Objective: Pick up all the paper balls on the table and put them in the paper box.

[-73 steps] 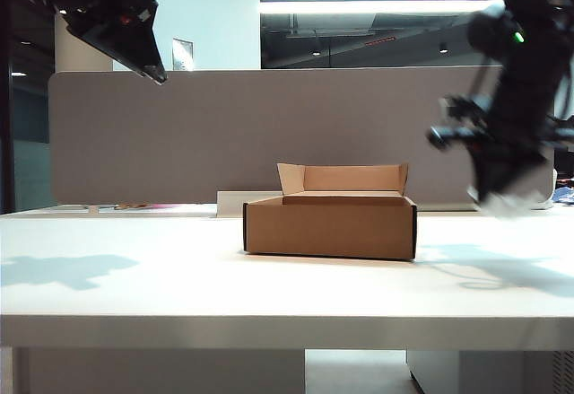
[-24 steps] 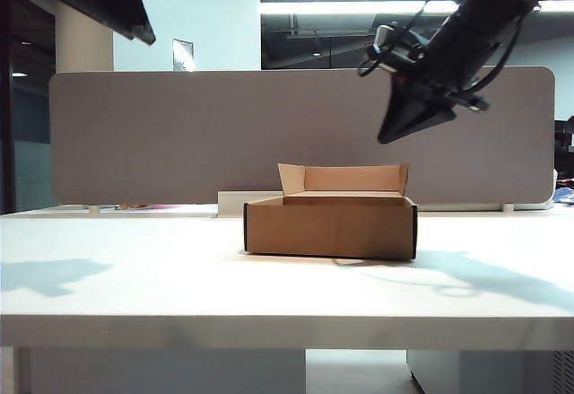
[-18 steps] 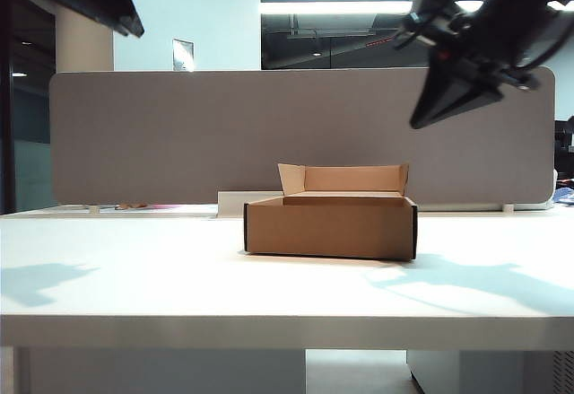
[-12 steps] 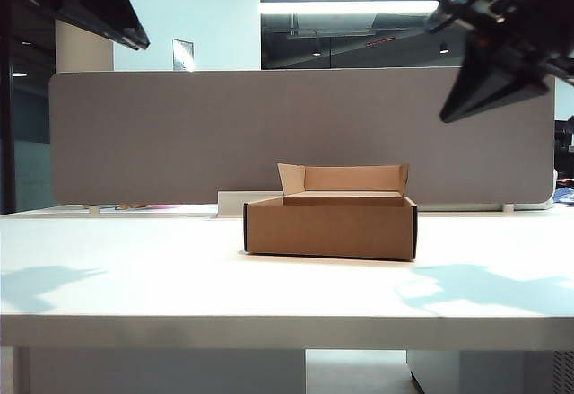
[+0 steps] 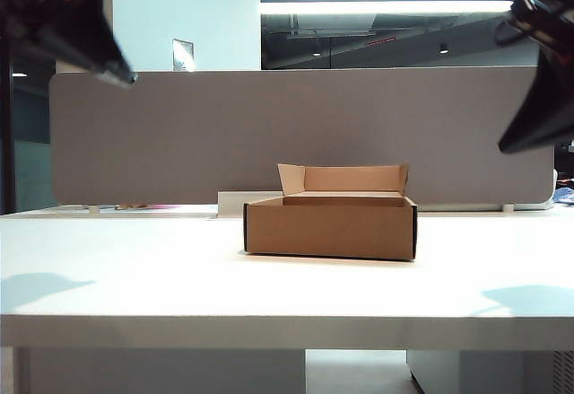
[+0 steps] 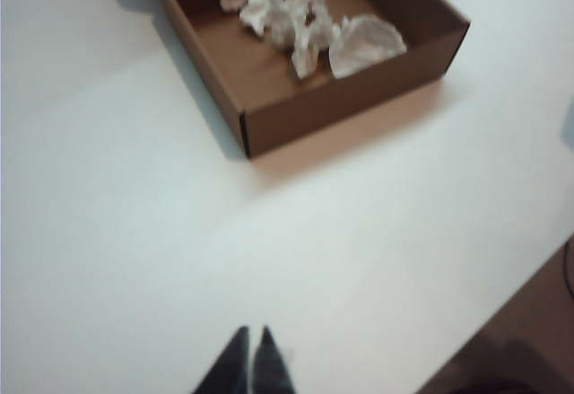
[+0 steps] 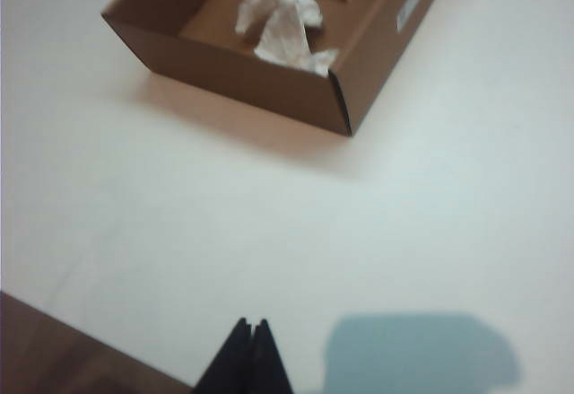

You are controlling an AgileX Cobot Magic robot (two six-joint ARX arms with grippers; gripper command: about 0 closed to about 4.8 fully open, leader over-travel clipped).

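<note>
Black left gripper (image 6: 252, 340) closed, empty | right gripper (image 7: 250, 333) closed, empty

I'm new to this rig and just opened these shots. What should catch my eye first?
The paper box sits mid-table, and the wrist views show the paper balls heaped inside it. The left gripper and right gripper hang high at either side, jaws shut and empty.
</note>
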